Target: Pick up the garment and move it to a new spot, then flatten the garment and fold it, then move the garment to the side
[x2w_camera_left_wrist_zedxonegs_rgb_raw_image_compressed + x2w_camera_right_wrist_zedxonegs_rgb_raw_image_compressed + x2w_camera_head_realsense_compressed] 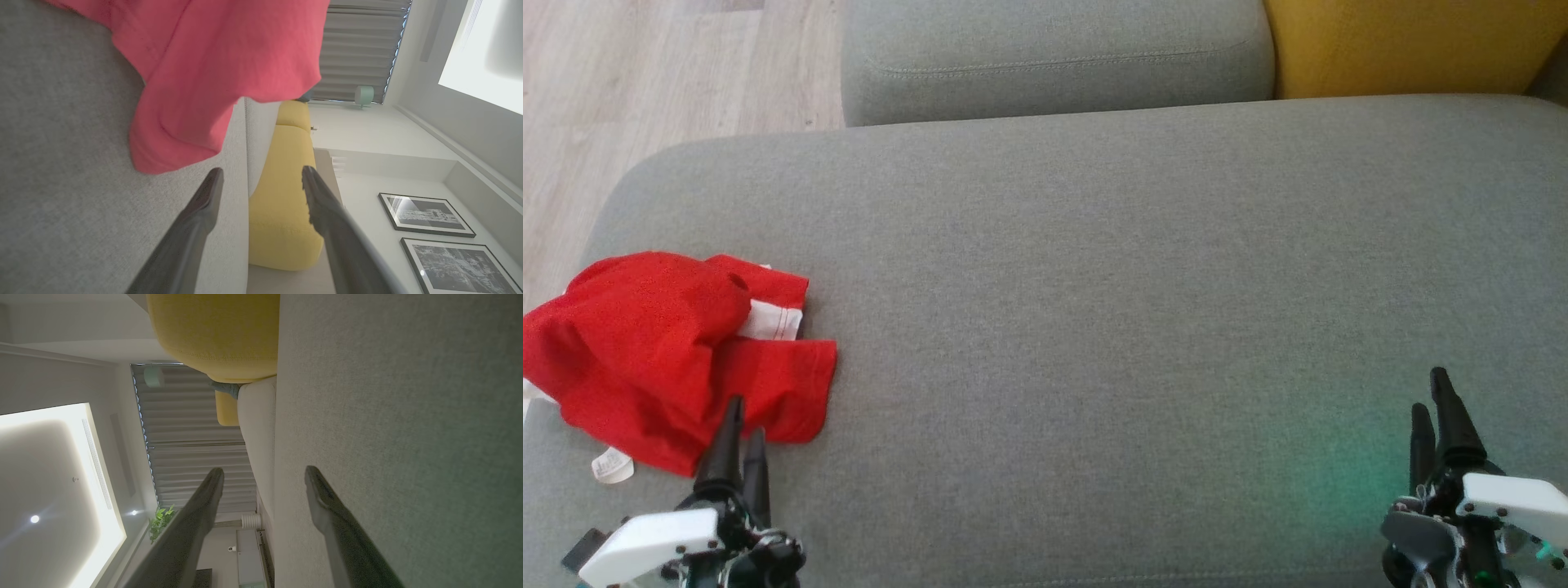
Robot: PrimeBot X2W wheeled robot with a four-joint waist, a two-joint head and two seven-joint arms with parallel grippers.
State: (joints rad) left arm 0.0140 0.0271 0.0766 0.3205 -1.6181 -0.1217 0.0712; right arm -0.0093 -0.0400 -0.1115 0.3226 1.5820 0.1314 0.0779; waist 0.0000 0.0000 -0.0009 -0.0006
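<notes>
Heaped at the near left end of the grey sofa seat (1094, 286), close to its left edge: the red garment (662, 351), one layer thrown over another, with a white inner band and a white label (611, 467) poking out. Looks rumpled rather than folded, so probably the first step in hand: lifting and carrying to roomier ground. Parked low at the near left, the left pincer (746, 416), fingers spread wide with nothing between them, tips close by the nearest red hem and seemingly clear of it; well placed for a short reach forward and a pinch on that loose edge. Parked at the near right, well apart from the cloth, the right pincer (1429, 390), likewise spread and empty above bare grey fabric. Plenty of open seat between the two, likely the spot for spreading flat. Worth minding: soft stacked layers, so easy to catch only the top one, or to drag the heap off the edge toward the floor (645, 73).
</notes>
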